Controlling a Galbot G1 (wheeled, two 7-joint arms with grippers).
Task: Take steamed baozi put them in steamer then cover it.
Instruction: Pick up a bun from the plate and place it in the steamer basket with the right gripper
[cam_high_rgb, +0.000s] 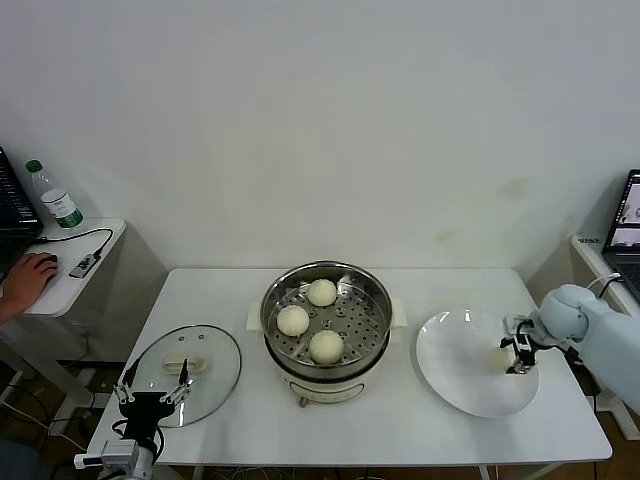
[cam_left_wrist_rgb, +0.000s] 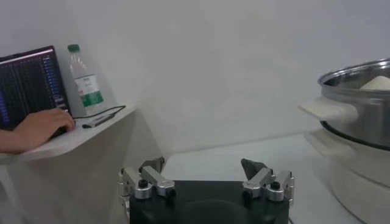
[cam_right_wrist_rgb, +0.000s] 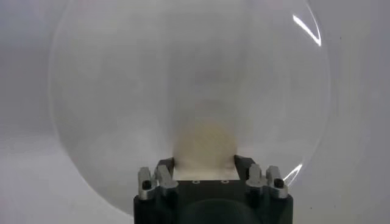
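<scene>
steamer: shiny metal, perforated tray | cover: clear glass, metal rim | plate: glossy white | steamed baozi: smooth matt dough | bench: smooth white

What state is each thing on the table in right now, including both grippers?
Steamer: uncovered, three baozi on its tray.
Fourth baozi: on the white plate, between the right gripper's fingers.
Cover: off, lying flat on the table left of the steamer.
Right gripper: closing on the fourth baozi.
Left gripper: open, empty, near the cover.
</scene>
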